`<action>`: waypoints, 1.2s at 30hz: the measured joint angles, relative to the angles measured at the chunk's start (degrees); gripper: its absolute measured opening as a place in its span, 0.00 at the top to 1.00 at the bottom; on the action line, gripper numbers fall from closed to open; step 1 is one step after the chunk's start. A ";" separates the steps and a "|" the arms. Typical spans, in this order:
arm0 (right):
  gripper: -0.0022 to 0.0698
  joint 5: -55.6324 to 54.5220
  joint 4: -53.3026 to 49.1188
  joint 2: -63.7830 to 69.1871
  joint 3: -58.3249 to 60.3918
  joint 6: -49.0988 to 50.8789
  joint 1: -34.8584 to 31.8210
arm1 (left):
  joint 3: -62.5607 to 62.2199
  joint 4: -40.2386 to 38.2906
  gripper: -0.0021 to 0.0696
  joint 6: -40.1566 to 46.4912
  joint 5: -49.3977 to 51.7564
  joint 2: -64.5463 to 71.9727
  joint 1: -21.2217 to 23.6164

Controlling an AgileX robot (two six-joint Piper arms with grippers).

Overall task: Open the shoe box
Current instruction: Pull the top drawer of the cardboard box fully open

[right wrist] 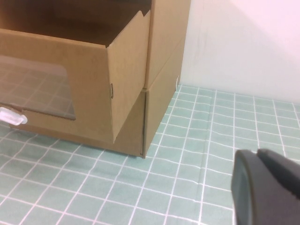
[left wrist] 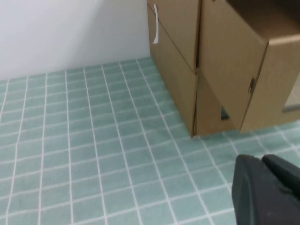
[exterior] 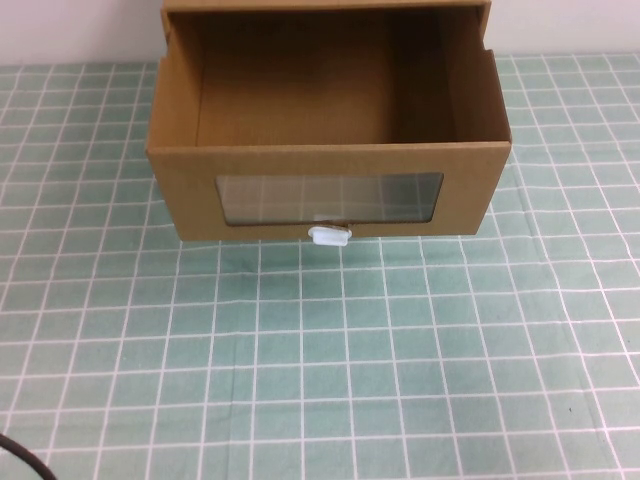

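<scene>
- Where the green-gridded table [exterior: 320, 380] meets the white wall [exterior: 70, 30] at 12 o'clock, we see the brown shoe box [exterior: 470, 190] standing with its drawer [exterior: 180, 100] slid out toward 6 o'clock, its brown inside showing from above.
- We note a clear window [exterior: 330, 198] in the drawer's front and a white pull tab [exterior: 330, 236] just under the window's lower edge, at 6 o'clock on that front.
- We find the drawer's back end inside the cardboard sleeve [left wrist: 176, 84], which stands near the wall.
- We see the left gripper [left wrist: 262, 160] hovering over the table toward 8 o'clock of the box, apart from it, its fingers [left wrist: 248, 192] clenched on nothing.
- We see the right gripper [right wrist: 258, 153] over the table toward 4 o'clock of the box, also apart from it, its fingers [right wrist: 248, 187] clenched with nothing between them.
- We spot a black cable [exterior: 20, 455] at the table's 7 o'clock corner.
</scene>
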 joint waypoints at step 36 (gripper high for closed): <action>0.99 0.00 0.09 0.00 0.00 0.00 0.00 | 34.35 -8.43 0.98 6.61 -11.77 -22.59 1.04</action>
